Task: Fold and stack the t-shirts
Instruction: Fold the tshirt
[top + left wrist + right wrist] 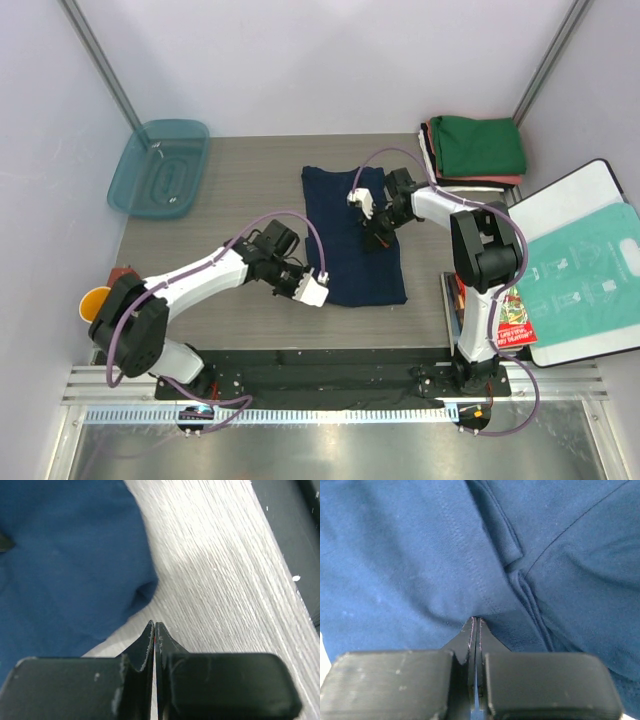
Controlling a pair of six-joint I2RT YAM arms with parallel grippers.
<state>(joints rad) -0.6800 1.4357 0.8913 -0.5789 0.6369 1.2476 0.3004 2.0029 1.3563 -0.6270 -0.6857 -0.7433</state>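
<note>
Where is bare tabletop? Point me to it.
Free: grey wooden table between the translucent teal plastic bin and the dark navy cloth t-shirt; also the near strip below that shirt. Crowded: right side, around the green-topped stack of folded shirts and white board.

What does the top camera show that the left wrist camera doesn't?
Only the top view shows the whole navy t-shirt spread on the table, the right gripper down on it, the stack of folded shirts with green on top at the far right, and the teal bin at the far left.

Only the left wrist view shows the left gripper close up. Its jaws are shut, its tips are over bare wood just off the shirt's rounded edge, and no cloth is visible between them.

Both show the navy t-shirt, the table, and the left gripper at the shirt's near-left corner.
</note>
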